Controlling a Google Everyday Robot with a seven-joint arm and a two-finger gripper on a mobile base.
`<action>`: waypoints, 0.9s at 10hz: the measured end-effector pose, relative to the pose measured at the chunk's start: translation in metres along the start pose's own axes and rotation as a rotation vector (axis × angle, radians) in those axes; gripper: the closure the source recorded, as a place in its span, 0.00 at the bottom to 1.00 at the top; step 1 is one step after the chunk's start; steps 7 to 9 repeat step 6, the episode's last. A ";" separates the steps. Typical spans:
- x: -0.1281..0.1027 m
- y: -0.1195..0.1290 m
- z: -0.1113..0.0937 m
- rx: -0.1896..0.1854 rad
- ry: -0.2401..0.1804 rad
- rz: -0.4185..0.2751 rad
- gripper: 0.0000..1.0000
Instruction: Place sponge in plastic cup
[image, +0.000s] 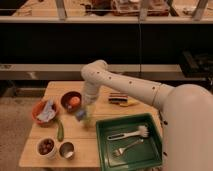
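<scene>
My gripper (86, 108) is at the end of the white arm, lowered to the table's middle, just right of the dark red bowl. Directly under it stands a pale green translucent plastic cup (88, 119). A small bluish piece, which looks like the sponge (80, 115), sits at the cup's left rim beneath the gripper. I cannot tell whether it is held or resting in the cup.
A dark red bowl (66, 96) holds an orange fruit. An orange bowl (36, 114) holds a cloth. A green vegetable (60, 131), a white bowl of grapes (46, 146) and a metal cup (66, 149) lie front left. A green tray (150, 155) holds a brush and a fork. A yellow-black tool (121, 100) lies behind it.
</scene>
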 end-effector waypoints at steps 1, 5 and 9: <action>0.001 0.000 0.000 -0.002 0.002 0.001 0.20; 0.000 0.001 -0.001 -0.005 0.010 0.000 0.20; -0.001 0.001 -0.004 0.004 0.013 -0.008 0.20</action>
